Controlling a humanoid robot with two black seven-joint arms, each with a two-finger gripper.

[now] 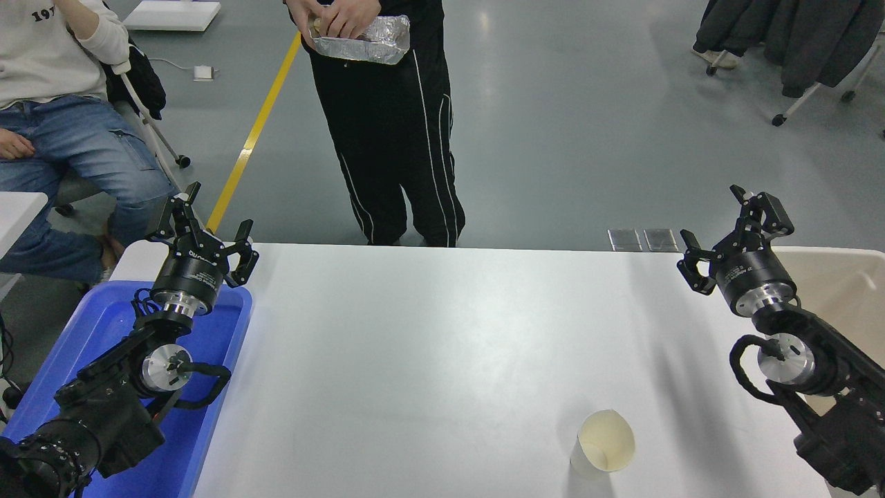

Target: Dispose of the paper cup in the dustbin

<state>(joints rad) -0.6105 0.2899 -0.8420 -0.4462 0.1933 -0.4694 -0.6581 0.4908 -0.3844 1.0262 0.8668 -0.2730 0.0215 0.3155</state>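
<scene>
Head view. The paper cup (603, 443) stands upright near the near edge of the smooth white table (429, 346), right of centre; it is a tapered white cylinder with a cream interior and a rolled rim. The dustbin (840, 277), beige plastic with a pale rounded rim, sits at the right edge. The right gripper (734, 223), black with a metal wrist ring, is raised at the far right corner, jaws spread, holding nothing, well apart from the cup. The left gripper (202, 220) is raised at the far left corner, over a glossy blue tub (207, 429), jaws likewise spread and empty. A person (387, 104) stands beyond the far edge holding crinkled foil.
</scene>
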